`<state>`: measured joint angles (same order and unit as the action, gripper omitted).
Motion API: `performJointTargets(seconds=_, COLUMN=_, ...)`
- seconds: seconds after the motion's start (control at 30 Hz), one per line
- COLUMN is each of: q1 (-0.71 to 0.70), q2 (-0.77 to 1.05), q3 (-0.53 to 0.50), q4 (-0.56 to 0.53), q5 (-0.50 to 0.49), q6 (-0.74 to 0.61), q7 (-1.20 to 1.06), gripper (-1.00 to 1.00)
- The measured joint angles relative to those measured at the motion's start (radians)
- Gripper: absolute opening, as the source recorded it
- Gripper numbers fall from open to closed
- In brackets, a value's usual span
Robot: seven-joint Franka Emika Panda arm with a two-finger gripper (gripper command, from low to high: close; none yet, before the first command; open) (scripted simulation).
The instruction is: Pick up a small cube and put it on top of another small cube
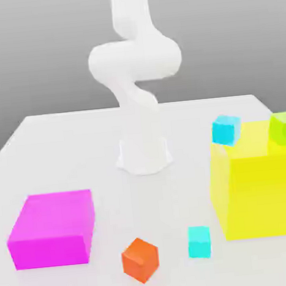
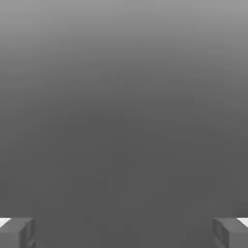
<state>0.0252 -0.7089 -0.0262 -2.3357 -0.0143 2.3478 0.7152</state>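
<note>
The small cube, plain orange-red, rests on the white table near its front edge, between the magenta block and a small cyan cube. Another small cyan cube and a lime-green one sit on top of the big yellow block. The white arm rises from its base at the table's middle and leaves the top of the exterior view. In the hand view my gripper is open, its two grey fingertips far apart, with plain grey background between them.
A large magenta block stands at the front on the exterior view's left. The tall yellow block fills the right side. The arm's base stands behind the cubes.
</note>
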Motion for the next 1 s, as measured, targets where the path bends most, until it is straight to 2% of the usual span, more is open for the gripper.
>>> performJointTargets(seconds=0.3, q1=0.08, q2=0.33, q3=-0.104, q4=-0.13, q5=-0.019, q6=0.174, q7=-0.333, gripper=0.0)
performJointTargets(seconds=0.57, q1=0.118, q2=0.622, q3=-0.165, q4=-0.243, q5=0.025, q6=0.326, q7=-0.667, gripper=0.0)
performJointTargets(seconds=0.73, q1=0.103, q2=0.805, q3=-0.155, q4=-0.312, q5=0.071, q6=0.422, q7=-0.884, gripper=0.0)
performJointTargets(seconds=0.93, q1=0.035, q2=1.023, q3=-0.07, q4=-0.29, q5=0.156, q6=0.589, q7=-0.982, gripper=0.0)
performJointTargets(seconds=0.97, q1=0.026, q2=1.044, q3=-0.059, q4=-0.286, q5=0.163, q6=0.606, q7=-0.987, gripper=-1.0)
performJointTargets(seconds=1.0, q1=0.026, q2=1.044, q3=-0.059, q4=-0.286, q5=0.163, q6=0.606, q7=-0.987, gripper=-1.0)
